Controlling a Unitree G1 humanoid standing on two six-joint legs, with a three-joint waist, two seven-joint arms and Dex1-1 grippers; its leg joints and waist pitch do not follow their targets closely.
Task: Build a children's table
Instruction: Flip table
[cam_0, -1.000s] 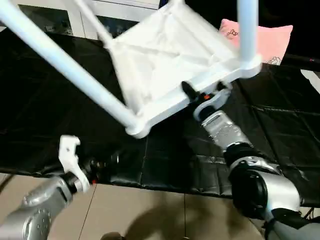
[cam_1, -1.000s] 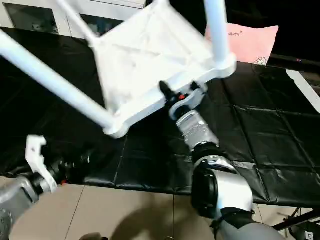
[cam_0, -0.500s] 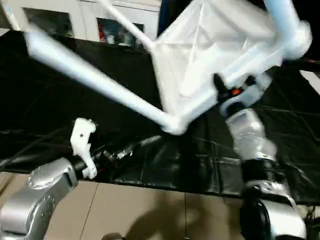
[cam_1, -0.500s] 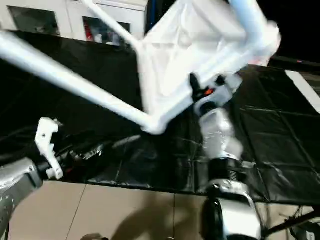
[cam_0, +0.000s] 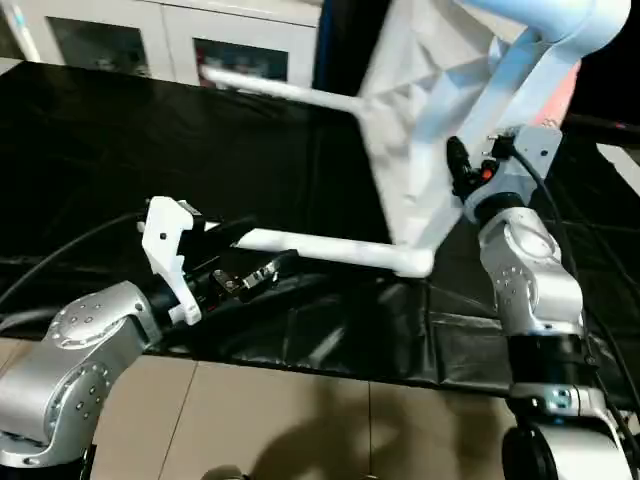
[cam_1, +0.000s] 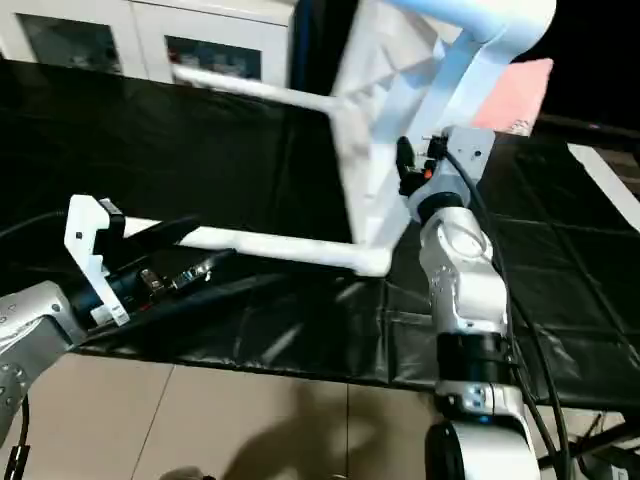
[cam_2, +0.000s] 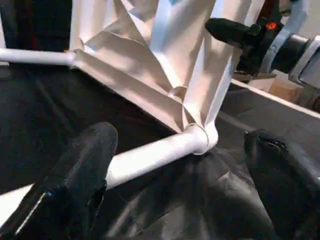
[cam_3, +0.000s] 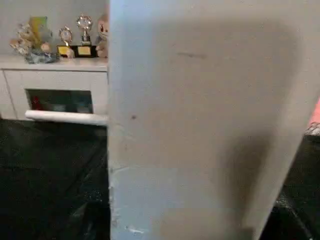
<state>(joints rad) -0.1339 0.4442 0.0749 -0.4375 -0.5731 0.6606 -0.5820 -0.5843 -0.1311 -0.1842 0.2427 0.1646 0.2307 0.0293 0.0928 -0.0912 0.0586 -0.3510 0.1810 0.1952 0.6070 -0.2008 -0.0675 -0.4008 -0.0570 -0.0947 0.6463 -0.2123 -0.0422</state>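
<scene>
The white children's table hangs tipped on its side above the black-covered surface, ribbed underside facing left. My right gripper is shut on its rim, also seen as the right gripper in the left wrist view. Three tube legs show. One leg runs low from a corner socket towards my left arm. A second leg points left higher up, and a third crosses the top right. My left gripper is open, its two fingers standing wide, with the low leg beyond them, passing behind one finger.
A black sheet covers the work surface, its front edge meeting tan floor. A white cabinet with glass doors stands at the back, with trophies on top. A pink pillow lies behind the table at right.
The table has swung right and turned steeper in my right gripper. Its low leg has dropped towards my left gripper, which has risen so that the leg now lies just beyond its open fingers.
</scene>
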